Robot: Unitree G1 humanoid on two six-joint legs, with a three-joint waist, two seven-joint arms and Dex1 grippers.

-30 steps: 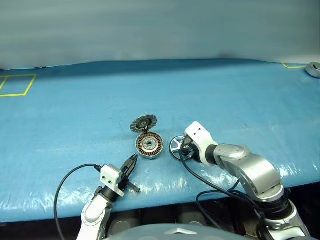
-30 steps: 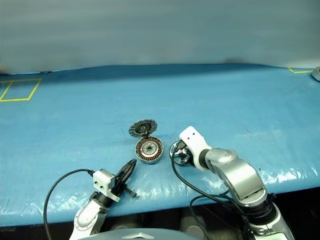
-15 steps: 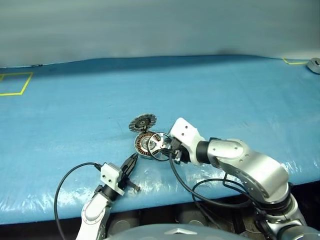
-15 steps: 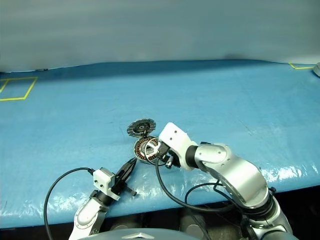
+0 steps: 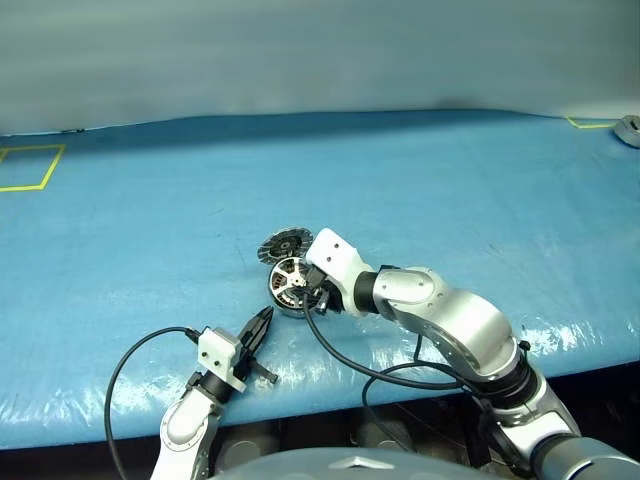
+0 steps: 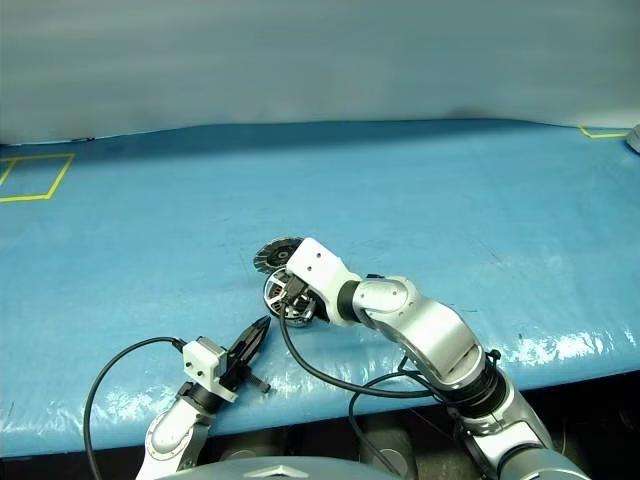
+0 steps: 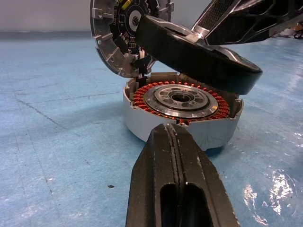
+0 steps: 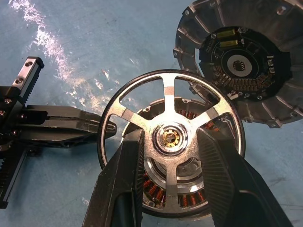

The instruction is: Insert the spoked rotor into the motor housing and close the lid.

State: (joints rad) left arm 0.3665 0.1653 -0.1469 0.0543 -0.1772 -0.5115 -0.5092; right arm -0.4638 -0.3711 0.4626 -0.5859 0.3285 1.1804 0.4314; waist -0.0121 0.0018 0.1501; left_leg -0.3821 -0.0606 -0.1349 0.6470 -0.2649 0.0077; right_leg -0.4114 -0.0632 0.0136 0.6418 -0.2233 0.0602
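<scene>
My right gripper is shut on the spoked rotor, its fingers pinching across the silver hub inside the dark rim. The rotor hangs tilted just above the motor housing, whose copper windings and central hub lie open below it. The lid stands tipped up at the housing's far edge, its ribbed inner face toward the rotor. My left gripper is shut and empty, lying low on the table with its tip pointing at the housing's near wall from a short gap.
The blue-covered table stretches wide on all sides of the housing. A yellow tape square marks its far left, and a grey object sits at the far right. Black cables hang over the near edge.
My right gripper has lifted the rotor from the table to the right of the housing and carried it left over the housing. The left gripper has stayed put.
</scene>
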